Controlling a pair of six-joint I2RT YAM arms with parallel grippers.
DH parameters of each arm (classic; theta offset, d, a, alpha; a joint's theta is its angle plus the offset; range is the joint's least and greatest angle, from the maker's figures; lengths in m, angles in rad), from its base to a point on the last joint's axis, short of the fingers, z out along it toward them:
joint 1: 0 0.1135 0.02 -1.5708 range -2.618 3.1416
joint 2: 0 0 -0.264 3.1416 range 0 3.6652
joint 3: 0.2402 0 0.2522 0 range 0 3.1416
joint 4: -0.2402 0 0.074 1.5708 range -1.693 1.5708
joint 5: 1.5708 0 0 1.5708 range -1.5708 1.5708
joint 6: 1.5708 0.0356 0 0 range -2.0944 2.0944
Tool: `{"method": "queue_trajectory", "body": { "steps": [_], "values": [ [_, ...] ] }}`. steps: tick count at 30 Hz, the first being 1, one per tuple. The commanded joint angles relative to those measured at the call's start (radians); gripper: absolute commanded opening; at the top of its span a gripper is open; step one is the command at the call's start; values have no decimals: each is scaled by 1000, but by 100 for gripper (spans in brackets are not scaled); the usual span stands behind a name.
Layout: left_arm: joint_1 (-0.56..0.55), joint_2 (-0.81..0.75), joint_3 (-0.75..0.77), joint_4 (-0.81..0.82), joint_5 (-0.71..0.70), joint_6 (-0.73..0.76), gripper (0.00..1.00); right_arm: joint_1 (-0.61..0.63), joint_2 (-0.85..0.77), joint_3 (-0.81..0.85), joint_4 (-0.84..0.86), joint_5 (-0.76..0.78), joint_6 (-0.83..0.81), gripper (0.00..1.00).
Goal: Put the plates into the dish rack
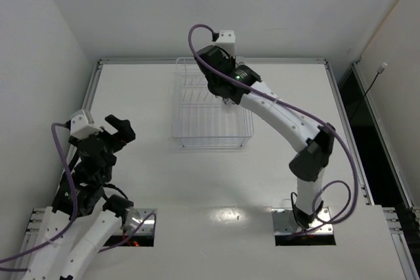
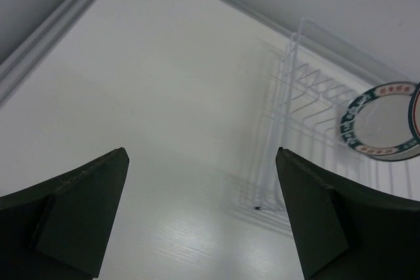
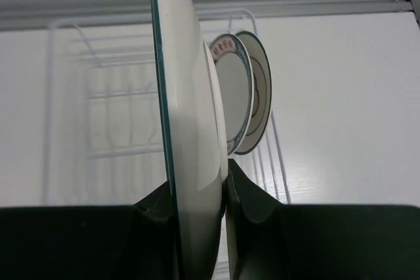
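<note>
My right gripper [image 3: 200,191] is shut on a white plate [image 3: 190,129], held upright and edge-on over the clear dish rack [image 3: 65,96]. Two plates stand in the rack beyond it: the teal-rimmed plate with pink patches [image 3: 233,90] and the dark-rimmed orange-patterned plate [image 3: 262,90]. In the top view the right gripper [image 1: 226,100] is over the rack [image 1: 197,129] and hides the plates. My left gripper [image 1: 121,129] is open and empty, left of the rack. In the left wrist view the left gripper [image 2: 202,214] faces the rack [image 2: 282,129] and the teal-rimmed plate [image 2: 380,122].
The white table has a raised metal rail [image 1: 210,61] along its far edge and walls close on the left and behind. The right arm's forearm [image 1: 282,116] reaches diagonally over the right half of the table.
</note>
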Motion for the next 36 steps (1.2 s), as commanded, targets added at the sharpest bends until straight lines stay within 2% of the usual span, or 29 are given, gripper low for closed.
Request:
{"method": "queue_trajectory", "body": {
  "steps": [1, 6, 9, 18, 20, 22, 23, 24, 25, 28, 29, 32, 36],
  "values": [
    [-18, 11, -40, 9, -57, 88, 94, -73, 89, 61, -7, 47, -46, 0],
    [-67, 21, -69, 48, 11, 114, 94, -162, 186, 39, 71, -60, -47, 0],
    [-105, 32, -59, 19, -9, 114, 94, -194, 260, 67, 103, -103, -65, 0],
    [-105, 17, -59, 10, -29, 114, 96, -268, 415, 123, 177, -289, -93, 0],
    [-105, 17, -59, 10, -29, 114, 96, -268, 425, 124, 168, -300, -102, 11],
    [-105, 26, -59, 19, -20, 114, 96, -268, 387, 93, 159, -300, -102, 26],
    [-105, 26, -59, 19, -20, 114, 96, -268, 364, 75, 159, -300, -93, 39],
    [-105, 35, -59, 19, -20, 114, 96, -259, 338, 38, 137, -265, -93, 47],
    [-105, 35, -59, 19, -20, 114, 96, -248, 280, 21, 123, -243, -82, 61],
    [-105, 45, -59, 19, -20, 114, 96, -219, 188, -13, 33, -205, -71, 75],
    [-105, 45, -59, 19, -20, 114, 96, -219, 136, -13, -4, -205, -71, 92],
    [-105, 64, -59, 19, -20, 114, 96, -158, 23, -47, -128, -164, -60, 100],
    [-105, 83, -59, 19, -9, 114, 96, -63, -154, -169, -190, -139, -60, 100]
  ]
}}
